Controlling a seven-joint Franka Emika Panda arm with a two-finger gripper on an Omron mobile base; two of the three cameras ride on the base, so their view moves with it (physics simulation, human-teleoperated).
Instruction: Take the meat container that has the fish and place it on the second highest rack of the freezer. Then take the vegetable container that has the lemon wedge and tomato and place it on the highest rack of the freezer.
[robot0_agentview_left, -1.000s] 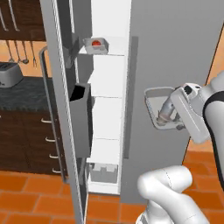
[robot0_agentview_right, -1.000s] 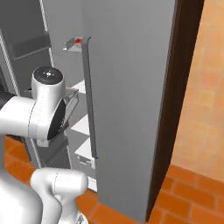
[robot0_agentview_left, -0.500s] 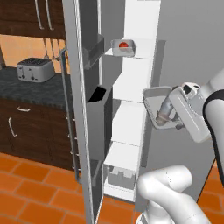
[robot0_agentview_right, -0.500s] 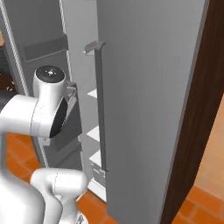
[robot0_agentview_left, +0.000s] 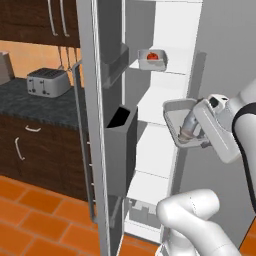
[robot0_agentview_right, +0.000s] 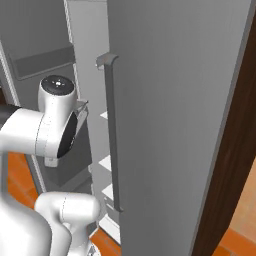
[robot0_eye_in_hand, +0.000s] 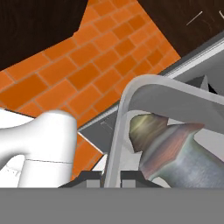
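End effector (robot0_agentview_left: 186, 136) pinches the meat container (robot0_agentview_left: 179, 118) by its near rim; fish (robot0_eye_in_hand: 175, 146) inside, tray tipped toward the freezer (robot0_agentview_left: 165, 100). Open shelves lie at 9 to 10 o'clock of the tray in the left base view. Vegetable container (robot0_agentview_left: 153, 59) sits on an upper white shelf. Target rack judged just left of the tray; door bins crowd the left.

Freezer (robot0_agentview_left: 170, 30) stands open, door swung left. Vegetable container (robot0_agentview_left: 153, 60) sits on the highest rack (robot0_agentview_left: 172, 67), tomato (robot0_agentview_left: 153, 56) in it. Meat container (robot0_agentview_left: 176, 117) hangs in front of the shelves, below and right of that rack, tilted, clamped at its rim in the jaws of the gripper (robot0_agentview_left: 192, 137); fish (robot0_eye_in_hand: 175, 146) inside. Left of the freezer, a toaster (robot0_agentview_left: 46, 82) on the worktop (robot0_agentview_left: 30, 102).
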